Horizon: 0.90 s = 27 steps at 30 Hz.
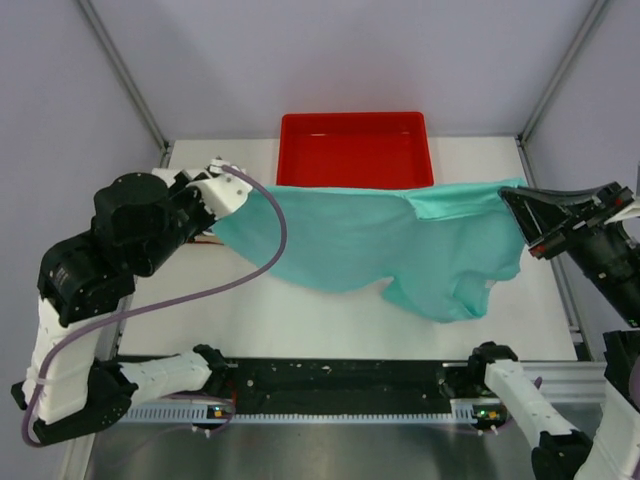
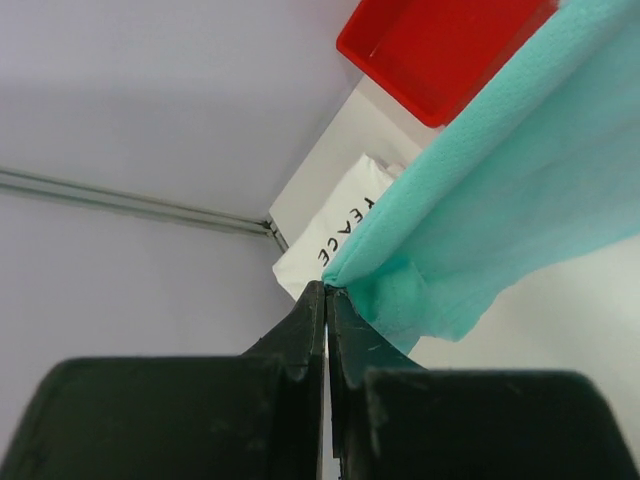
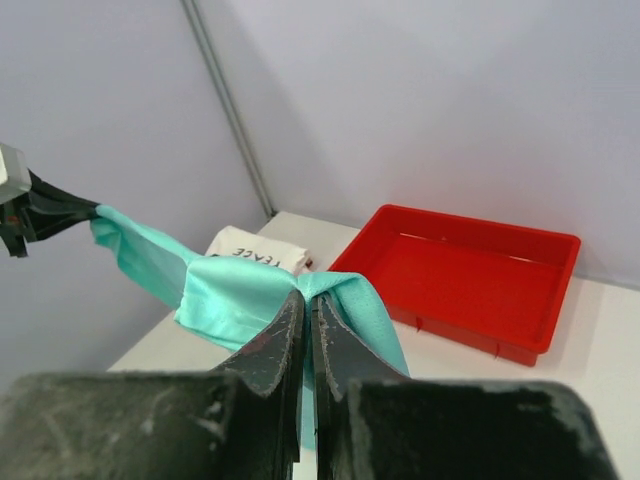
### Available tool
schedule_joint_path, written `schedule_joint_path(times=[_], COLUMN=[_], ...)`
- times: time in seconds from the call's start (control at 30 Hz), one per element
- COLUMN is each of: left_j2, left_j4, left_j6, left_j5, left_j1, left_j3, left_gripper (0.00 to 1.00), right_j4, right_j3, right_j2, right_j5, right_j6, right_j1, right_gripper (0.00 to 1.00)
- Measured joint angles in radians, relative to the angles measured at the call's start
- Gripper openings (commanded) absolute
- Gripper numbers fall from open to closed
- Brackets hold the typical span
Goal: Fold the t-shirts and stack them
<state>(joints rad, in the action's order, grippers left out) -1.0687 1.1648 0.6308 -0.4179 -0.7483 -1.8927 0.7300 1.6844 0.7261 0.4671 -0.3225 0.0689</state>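
Observation:
The teal-green t-shirt (image 1: 370,240) hangs stretched in the air between both grippers, sagging toward the table on its right half. My left gripper (image 1: 222,185) is shut on its left edge (image 2: 400,290), at the far left of the table. My right gripper (image 1: 512,200) is shut on its right edge (image 3: 230,290), at the far right. The white t-shirt with "PEACE" lettering (image 2: 340,235) lies folded on the table at the far left, under the left gripper; it also shows in the right wrist view (image 3: 255,250). In the top view it is hidden by the arm and the teal cloth.
A red plastic tray (image 1: 355,148) stands at the back middle of the table, partly behind the teal shirt's upper edge; it also shows in the left wrist view (image 2: 440,50) and the right wrist view (image 3: 470,270). Enclosure walls and posts stand close on both sides.

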Motion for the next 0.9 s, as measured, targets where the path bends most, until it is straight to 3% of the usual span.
schedule_joint_path(times=[0.27, 0.4, 0.53, 0.73, 0.9], left_j2=[0.079, 0.111, 0.169, 0.187, 0.162], left_j4=[0.170, 0.168, 0.172, 0.166, 0.042], left_j6=[0.000, -0.007, -0.007, 0.000, 0.058], left_j5=[0.078, 0.107, 0.148, 0.166, 0.101], left_j1=[0.024, 0.028, 0.038, 0.040, 0.056], left_j3=[-0.161, -0.294, -0.294, -0.100, 0.252], left_gripper=[0.00, 0.00, 0.00, 0.00, 0.00], right_j4=[0.019, 0.026, 0.098, 0.180, 0.117], right_j3=[0.141, 0.153, 0.203, 0.245, -0.038], right_j2=[0.031, 0.002, -0.019, -0.021, 0.022], right_j5=[0.095, 0.155, 0.176, 0.131, 0.041], right_j6=[-0.091, -0.134, -0.158, -0.160, -0.153], right_j1=[0.018, 0.019, 0.020, 0.020, 0.020], right_gripper=[0.00, 0.00, 0.00, 0.00, 0.00])
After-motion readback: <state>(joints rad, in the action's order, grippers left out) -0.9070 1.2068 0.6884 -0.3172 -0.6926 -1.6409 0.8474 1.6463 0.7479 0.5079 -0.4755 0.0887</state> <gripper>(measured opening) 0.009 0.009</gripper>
